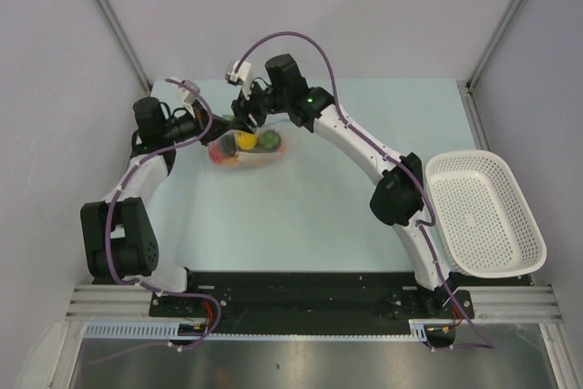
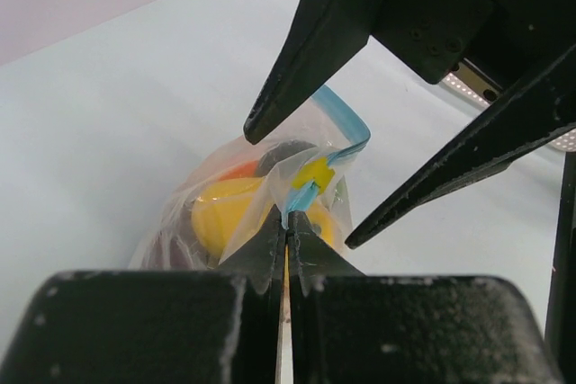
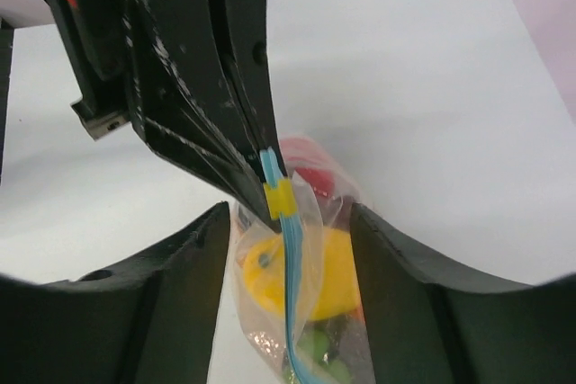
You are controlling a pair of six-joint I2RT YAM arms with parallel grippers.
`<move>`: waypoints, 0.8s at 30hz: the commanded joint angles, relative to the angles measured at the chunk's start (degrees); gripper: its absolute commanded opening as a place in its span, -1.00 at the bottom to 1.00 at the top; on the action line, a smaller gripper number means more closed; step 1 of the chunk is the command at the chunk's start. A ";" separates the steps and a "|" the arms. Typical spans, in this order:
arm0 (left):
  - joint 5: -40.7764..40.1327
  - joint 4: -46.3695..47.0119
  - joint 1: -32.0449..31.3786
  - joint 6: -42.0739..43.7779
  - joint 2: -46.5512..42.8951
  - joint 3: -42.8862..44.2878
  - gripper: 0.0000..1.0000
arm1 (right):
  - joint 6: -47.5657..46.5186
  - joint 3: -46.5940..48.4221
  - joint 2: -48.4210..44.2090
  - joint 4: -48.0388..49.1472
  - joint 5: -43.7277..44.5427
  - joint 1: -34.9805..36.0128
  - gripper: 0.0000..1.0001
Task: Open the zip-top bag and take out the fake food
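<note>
The zip-top bag (image 1: 244, 148), a small clear crinkly pouch, lies at about eleven o'clock on the tabletop, its teal-blue zip strip (image 3: 286, 276) with a yellow slider (image 3: 279, 198) raised upward. Inside sits the fake food (image 1: 246, 143): a yellow oblong (image 3: 306, 272), red, orange, green and dark pieces.

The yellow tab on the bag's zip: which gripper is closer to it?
Left. The left gripper pinches the zip strip just below the yellow tab; the right gripper stands open, straddling it without touching.
</note>
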 commanded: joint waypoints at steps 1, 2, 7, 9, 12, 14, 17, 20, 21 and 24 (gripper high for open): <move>-0.13 -0.67 -0.50 2.34 -2.81 1.30 -1.00 | 0.39 4.77 -2.00 4.46 0.54 1.38 0.09; -0.13 -1.02 -0.59 2.52 -2.89 1.30 -1.00 | 0.48 4.77 -1.91 4.72 0.97 1.47 0.05; -0.31 -0.76 -0.68 2.78 -3.68 0.34 -1.00 | 0.57 4.77 -1.65 4.99 0.36 1.82 -0.14; -0.40 -0.93 -0.68 2.70 -3.86 0.16 -1.00 | 0.31 4.60 -1.56 4.20 0.36 1.82 -0.15; -0.31 -0.93 -0.68 2.87 -3.95 0.07 -1.00 | -0.48 3.72 -1.91 3.67 0.54 1.56 -0.18; -0.22 -0.93 -0.59 2.87 -3.86 0.07 -1.00 | -0.75 3.54 -1.91 3.41 0.63 1.38 -0.24; -0.66 -1.46 -0.59 3.14 -3.86 0.07 -1.00 | -0.57 3.37 -1.82 3.23 0.98 1.21 -0.47; -0.57 -1.29 -0.24 3.14 -3.95 -0.02 -1.00 | -0.92 2.75 -2.35 2.88 1.15 1.20 -0.53; -0.48 -1.11 -0.15 3.05 -3.95 -0.02 -1.00 | -1.01 2.31 -2.35 2.71 1.24 1.03 -0.49; -0.22 -0.76 0.02 2.70 -3.69 -0.02 -1.00 | -1.10 2.05 -2.52 2.44 1.15 0.94 -0.50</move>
